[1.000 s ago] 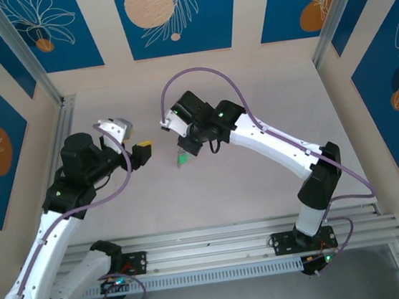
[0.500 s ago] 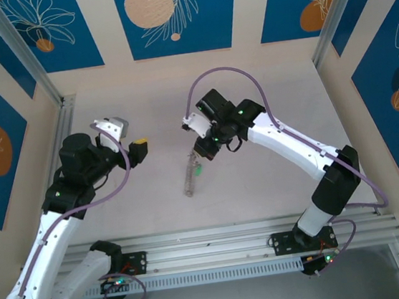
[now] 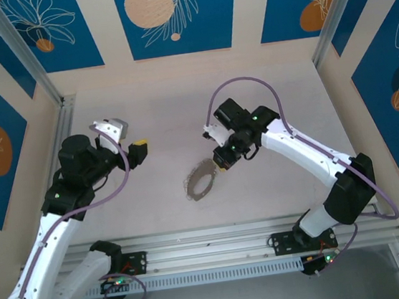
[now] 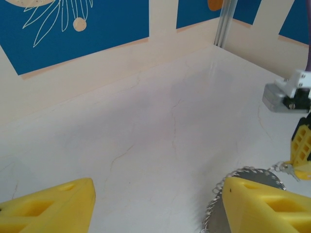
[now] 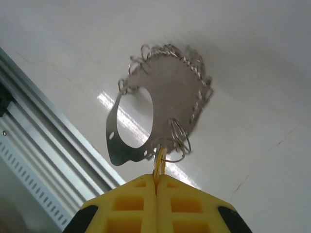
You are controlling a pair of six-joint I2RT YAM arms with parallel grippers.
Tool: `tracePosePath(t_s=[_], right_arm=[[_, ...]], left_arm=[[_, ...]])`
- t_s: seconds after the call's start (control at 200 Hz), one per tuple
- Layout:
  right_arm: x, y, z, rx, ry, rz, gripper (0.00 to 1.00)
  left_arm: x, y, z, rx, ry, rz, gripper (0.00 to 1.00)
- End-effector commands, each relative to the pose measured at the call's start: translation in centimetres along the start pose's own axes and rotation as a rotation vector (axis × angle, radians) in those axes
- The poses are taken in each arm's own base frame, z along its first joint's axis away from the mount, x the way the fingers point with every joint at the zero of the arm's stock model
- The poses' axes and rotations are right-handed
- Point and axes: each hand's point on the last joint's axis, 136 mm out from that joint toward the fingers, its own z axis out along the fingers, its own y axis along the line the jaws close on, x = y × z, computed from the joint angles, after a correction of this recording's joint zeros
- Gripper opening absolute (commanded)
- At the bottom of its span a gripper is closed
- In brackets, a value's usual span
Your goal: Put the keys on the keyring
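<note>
The keyring [image 3: 202, 181] hangs in the air just left of my right gripper [image 3: 220, 163]. In the right wrist view it is a grey metal plate [image 5: 172, 87] with a large hole, edged with several wire rings. My right gripper [image 5: 156, 178] is shut on the keys, a thin gold piece [image 5: 159, 162] whose tip reaches a wire ring at the plate's near edge. My left gripper [image 3: 139, 153] hovers open to the left, apart from the plate. Its yellow fingers [image 4: 262, 204] stand wide with nothing between them, and the plate's edge [image 4: 250, 173] shows behind the right finger.
An aluminium rail [image 3: 231, 241] runs along the table's near edge, close below the plate, and appears as grey strips [image 5: 43, 141] in the right wrist view. Walls with blue panels [image 3: 173, 15] enclose the table on three sides.
My right gripper has moved right and toward the near edge, carrying the keyring, which now shows its face instead of its edge. The left arm has hardly moved.
</note>
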Motion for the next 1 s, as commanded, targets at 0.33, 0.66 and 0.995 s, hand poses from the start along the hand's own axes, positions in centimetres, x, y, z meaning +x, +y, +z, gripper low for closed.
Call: tracePosePath(t_s=[0.33, 0.66, 0.995], right_arm=[[-4.2, 3.0, 3.8, -0.26, -0.092, 0.063, 0.0], [-7.1, 2.6, 6.4, -0.316, -0.086, 0.052, 0.0], [-0.9, -3.5, 9.3, -0.24, -0.031, 0.259, 0.0]], left_arm=[[-1.0, -0.2, -0.4, 0.025, -0.046, -0.053, 0.79], [-0.2, 0.2, 0.6, 0.023, 0.005, -0.084, 0.86], [0.0, 0.4, 1.2, 0.048, 0.009, -0.106, 0.86]])
